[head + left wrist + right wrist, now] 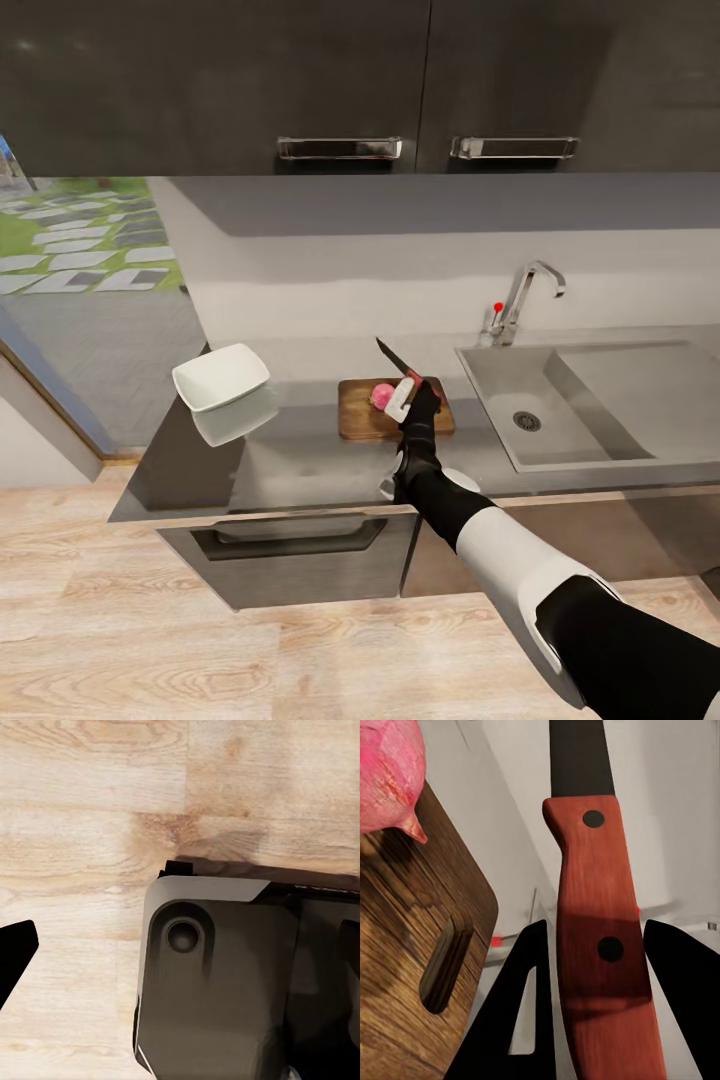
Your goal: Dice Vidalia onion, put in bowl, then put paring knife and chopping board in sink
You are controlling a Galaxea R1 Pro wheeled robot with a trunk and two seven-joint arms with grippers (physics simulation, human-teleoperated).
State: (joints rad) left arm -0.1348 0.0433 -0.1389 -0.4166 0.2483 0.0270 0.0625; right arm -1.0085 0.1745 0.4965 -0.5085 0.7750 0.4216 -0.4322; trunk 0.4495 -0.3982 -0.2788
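- The right gripper is clamping the red wooden handle of the small paring knife, and the short dark blade is pointing up and away toward the pale back wall.
- In the right wrist view the two black fingers are sitting on either side of the knife's riveted handle.
- The pink, rounded Vidalia onion is lying whole on the dark brown wood-grain chopping board, just beside the gripper.
- In the right wrist view the onion is resting near the board's end with the oval handle slot.
- The board is lying flat on the long grey, slightly reflective countertop, between the bowl and the sink.
- The glossy white squarish bowl is standing near the counter's left end, well apart from the board.
- The matt grey steel sink, with its round dark drain and chrome gooseneck tap, is lying to the right of the board.
- One dark fingertip of the left gripper is showing over the pale wood floor; I cannot tell whether that claw is open or closed.
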